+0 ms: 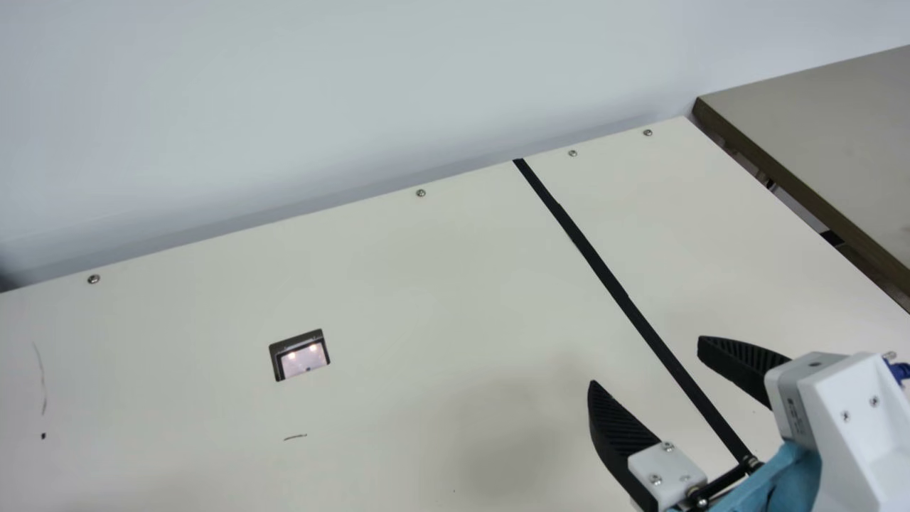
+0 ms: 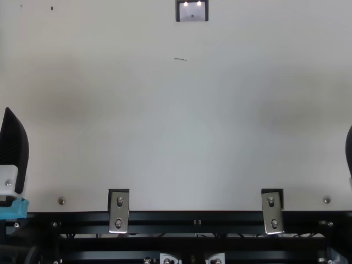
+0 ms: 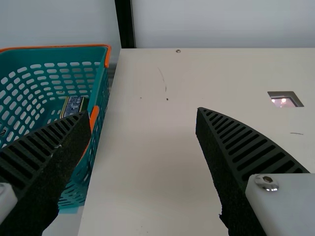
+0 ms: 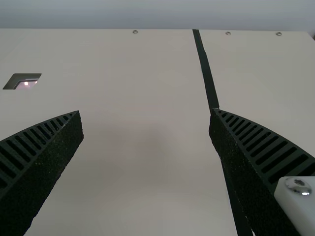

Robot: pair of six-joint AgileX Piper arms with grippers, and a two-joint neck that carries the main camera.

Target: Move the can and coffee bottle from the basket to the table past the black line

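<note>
Closest to the camera, at near right in the main view: black, ribbed, taper-fingered right gripper [image 1: 646, 362], spread wide, with nothing between. Likewise apart and holding nothing, at left: black, rib-fingered left gripper [image 3: 142, 111].

Just beside the left edge of the smooth cream table [image 1: 426, 284]: deep teal plastic basket [image 3: 29, 56], orange-rimmed, pierced with rounded slots. Inside, partly hidden behind a finger: small, dark-labelled, pale-edged item [image 3: 73, 105]. Probably the can or the coffee bottle; cannot tell which.

Looks like the fetching step, ahead of any grasp. Calls next for bringing the left gripper over the basket, dipping inside clear of the rim, and closing on one item. Then probably calls for a handover, or a set-down midway, to reach beyond the matt black line [image 1: 603, 273], straight and narrow, running near to far across the right side. Could snag on the slotted wall if lowered askew; would likely need a firm, level grip on anything smooth-sided.
</note>
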